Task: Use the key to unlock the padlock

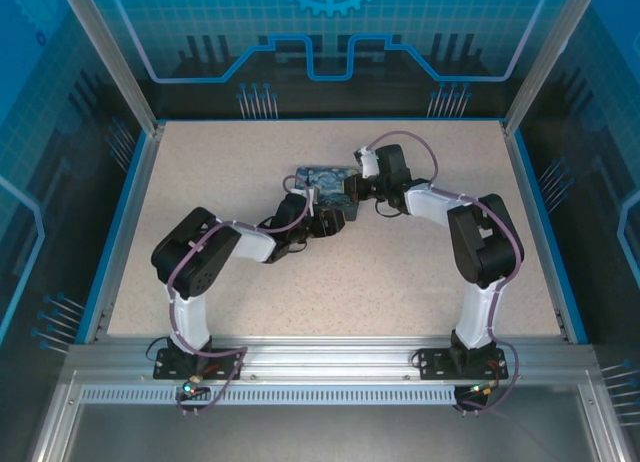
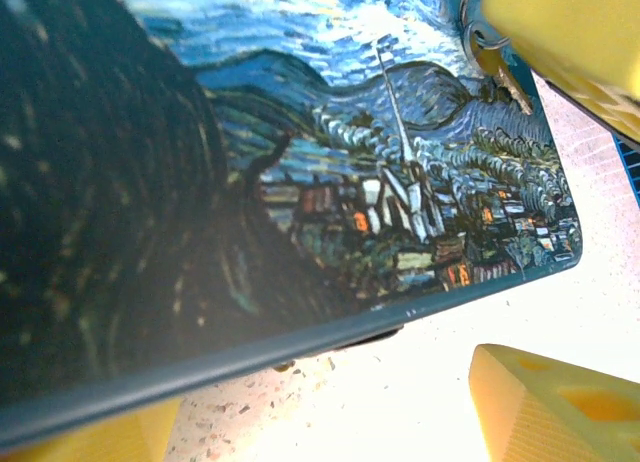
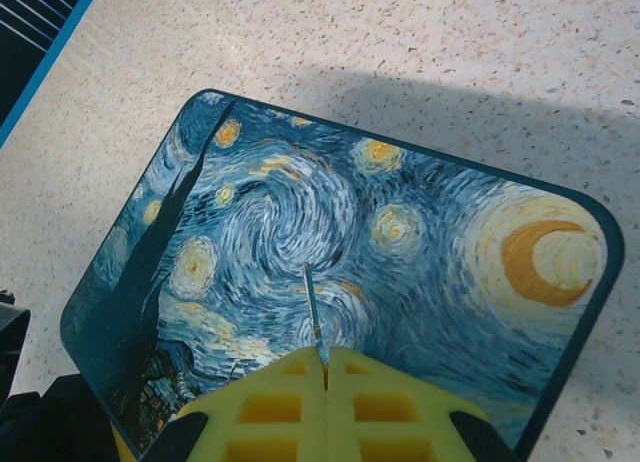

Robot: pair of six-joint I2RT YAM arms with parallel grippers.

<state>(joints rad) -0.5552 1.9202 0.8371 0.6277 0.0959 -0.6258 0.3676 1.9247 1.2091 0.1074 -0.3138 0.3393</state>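
handling: thin dark grey metal key (image 3: pixel 314 312) likely light, stiff, slippery; pinch its bow | right gripper (image 3: pixel 325 370) clenched on it | left gripper (image 2: pixel 330 407) spread wide beside swirl-painted blue-and-yellow box (image 2: pixel 300 182)

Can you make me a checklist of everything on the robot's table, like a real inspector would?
Surface: speckled beige table with a blue rim.
Job's things: key points out over the painted box; padlock cannot be made out.
Clutter: nothing seen.
Grippers: right gripper shut on the key; left gripper open at the box's edge.
Cables: purple cables run along both arms.
Surroundings: blue patterned walls.
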